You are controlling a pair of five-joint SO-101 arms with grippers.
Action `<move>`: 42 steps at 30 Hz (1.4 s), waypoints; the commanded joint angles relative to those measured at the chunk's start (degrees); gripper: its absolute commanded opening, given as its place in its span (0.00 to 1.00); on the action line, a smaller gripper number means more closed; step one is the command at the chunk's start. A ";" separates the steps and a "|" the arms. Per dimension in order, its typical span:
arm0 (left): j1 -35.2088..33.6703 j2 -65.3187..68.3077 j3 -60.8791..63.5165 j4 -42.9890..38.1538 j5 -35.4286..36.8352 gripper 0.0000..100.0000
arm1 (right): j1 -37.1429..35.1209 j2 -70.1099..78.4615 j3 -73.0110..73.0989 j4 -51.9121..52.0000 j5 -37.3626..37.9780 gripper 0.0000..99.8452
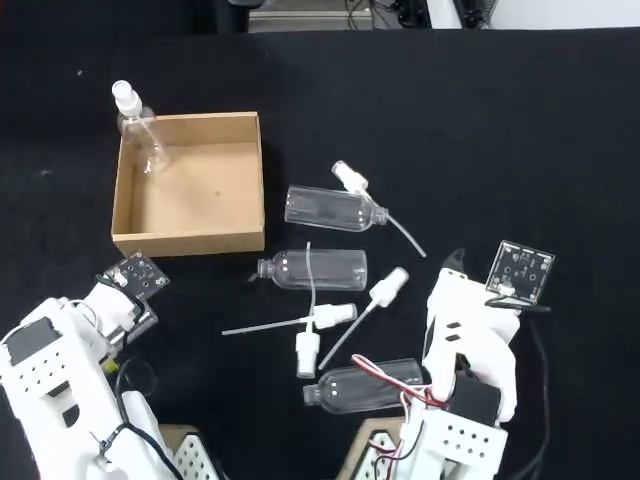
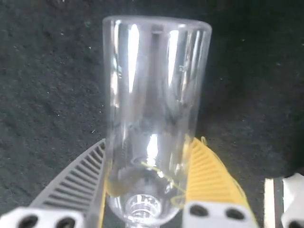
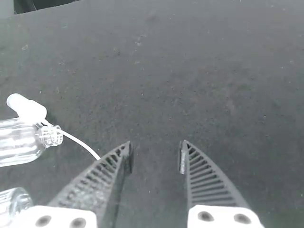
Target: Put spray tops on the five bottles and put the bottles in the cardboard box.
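Up close, your left gripper [image 2: 151, 142] is clamped on a clear capless bottle [image 2: 154, 90], with the neck toward the wrist and the base pointing away over the black cloth [image 2: 42, 71]. I judge that to be your first risk. The mouth faces into the gripper, so a top cannot reach it without a regrip, and the smooth plastic may slip or twist while you do that. Your right gripper [image 3: 154, 151] hangs low over the cloth, jaws apart with nothing between them. Just beyond it, four loose spray tops [image 1: 335, 315] lie among three lying bottles [image 1: 315, 270]. Their thin dip tubes [image 1: 265, 326] cross, so pulling one could drag another, and a nudged bottle could roll. Farthest off, the cardboard box [image 1: 190, 238] holds one capped bottle [image 1: 145, 135] leaning in a corner, and a careless drop could tip it out.
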 commanded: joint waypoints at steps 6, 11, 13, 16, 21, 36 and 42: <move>0.57 -0.35 -3.38 -0.79 -17.14 0.27 | 0.26 -5.49 -1.89 -1.67 -0.53 0.14; 1.19 -0.35 -5.23 -1.32 -10.99 0.22 | 0.26 -5.49 -1.89 -1.67 -0.53 0.14; 1.10 -0.35 -5.85 -1.41 -9.58 0.23 | 0.26 -5.49 -1.89 -1.67 -0.53 0.14; 0.66 -0.35 -9.27 -1.41 -3.43 0.23 | 0.26 -5.49 -1.89 -1.67 -0.53 0.14; 1.10 -0.35 -17.71 -0.79 22.59 0.23 | -2.20 -5.49 -1.89 -1.58 -0.18 0.14; -2.68 0.18 -16.40 16.44 101.19 0.23 | -2.64 -5.49 -1.89 -1.49 -0.18 0.14; -2.95 0.35 -13.14 16.26 103.82 0.23 | -2.73 -5.49 -1.89 -1.49 -0.18 0.14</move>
